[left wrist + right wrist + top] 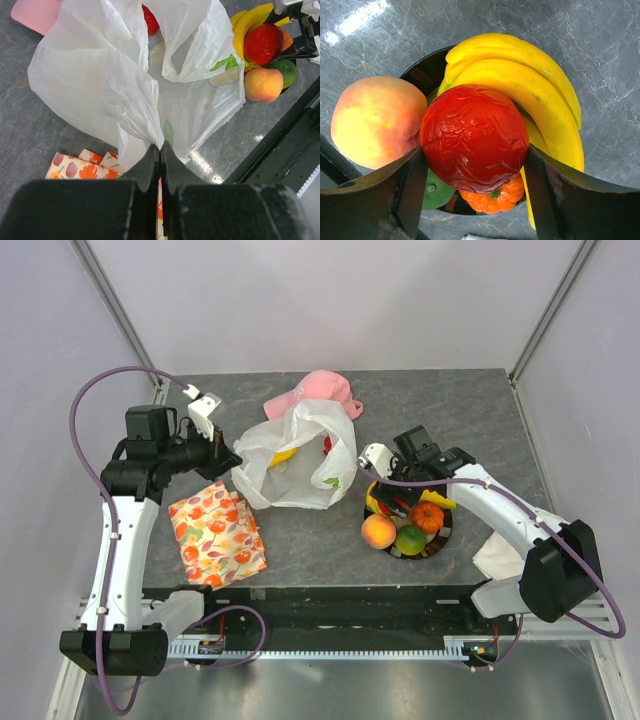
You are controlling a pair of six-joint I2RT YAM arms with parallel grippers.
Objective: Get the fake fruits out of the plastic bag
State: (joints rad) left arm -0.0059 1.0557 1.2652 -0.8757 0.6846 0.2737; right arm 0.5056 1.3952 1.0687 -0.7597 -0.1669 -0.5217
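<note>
The white plastic bag (pixel 295 462) lies open in the middle of the table, with a red fruit (pixel 150 20) and something yellow (pixel 283 455) showing inside. My left gripper (pixel 228 458) is shut on the bag's near-left edge; in the left wrist view (pixel 161 145) the film is pinched between the closed jaws. My right gripper (pixel 475 152) is opening around a red round fruit (pixel 474 137), just over a black plate (pixel 422 72). The plate holds bananas (pixel 520 85), a peach (pixel 375 120), a green lime (pixel 436 192) and a small orange pumpkin (pixel 495 197).
A pink cap (pixel 320 390) lies behind the bag. A folded orange-flowered cloth (pixel 215 532) lies front left, under my left arm. A white cloth (pixel 497 555) lies front right, by the plate (pixel 440 540). The table's front edge and rail run just beyond.
</note>
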